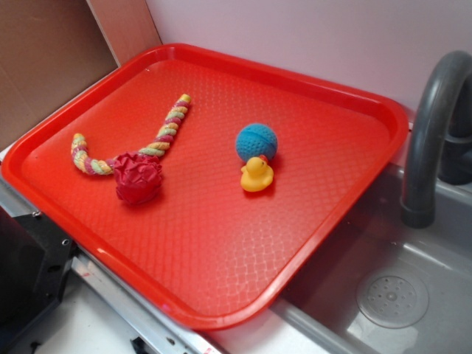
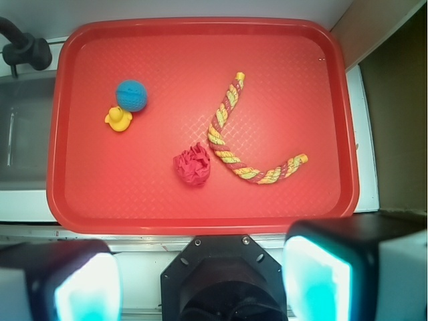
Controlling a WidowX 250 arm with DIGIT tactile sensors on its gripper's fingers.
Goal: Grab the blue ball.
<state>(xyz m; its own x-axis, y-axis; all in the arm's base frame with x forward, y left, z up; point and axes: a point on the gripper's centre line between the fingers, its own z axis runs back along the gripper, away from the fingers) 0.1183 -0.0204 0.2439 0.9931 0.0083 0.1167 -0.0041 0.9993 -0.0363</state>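
The blue ball [image 1: 257, 141] is a small teal ribbed ball on the red tray [image 1: 310, 81], touching the yellow rubber duck [image 1: 257, 175] just in front of it. In the wrist view the ball [image 2: 131, 95] lies at the upper left of the tray [image 2: 200, 207], with the duck [image 2: 119, 119] beside it. My gripper [image 2: 200, 284] is high above the tray's near edge, far from the ball. Its two fingers [image 2: 317, 277] stand wide apart with nothing between them. The gripper is out of the exterior view.
A red ruffled ball [image 1: 138, 178] and a separate striped rope lie left of centre on the tray. A grey sink [image 1: 398, 295] with a dark faucet [image 1: 428, 125] is at the right. The robot's black base [image 2: 224, 281] sits under the gripper.
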